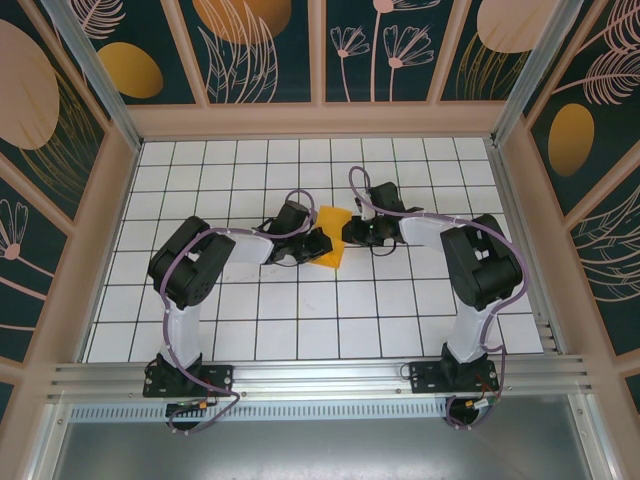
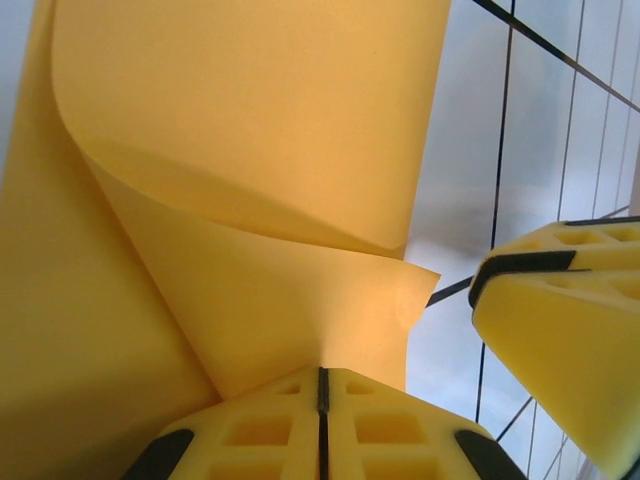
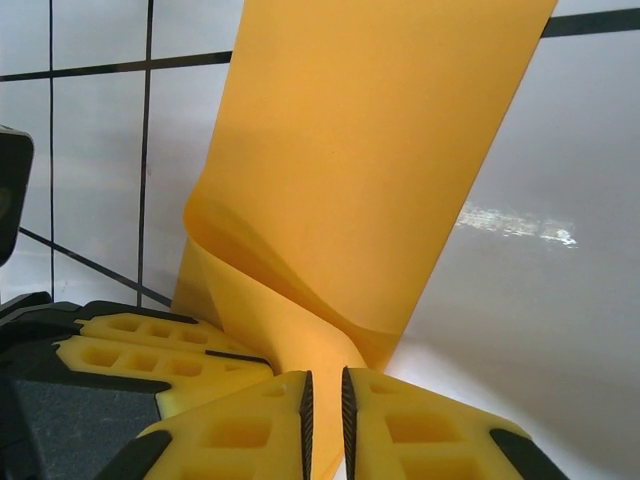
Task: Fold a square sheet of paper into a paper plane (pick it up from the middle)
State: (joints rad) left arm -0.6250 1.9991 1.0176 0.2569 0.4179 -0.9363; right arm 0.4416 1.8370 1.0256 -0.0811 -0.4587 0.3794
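Observation:
The square sheet of paper (image 1: 335, 221) is bright orange-yellow and stands bent and curled above the white tiled table, between my two grippers. My left gripper (image 1: 318, 244) is shut on its lower edge. In the left wrist view the jaws (image 2: 322, 373) meet with the paper (image 2: 250, 150) pinched between them, and a fold curls upward. My right gripper (image 1: 350, 232) faces it from the right. In the right wrist view its jaws (image 3: 325, 380) stand a narrow gap apart, and the paper (image 3: 370, 150) runs down between them. The left gripper's fingers (image 3: 150, 350) sit close beside it.
The tiled table (image 1: 300, 320) is boxed in by dark leaf-patterned panels (image 1: 260, 45) at the back and both sides. An aluminium rail (image 1: 320, 378) with both arm bases runs along the near edge. Tiles lie bare in front of and behind the grippers.

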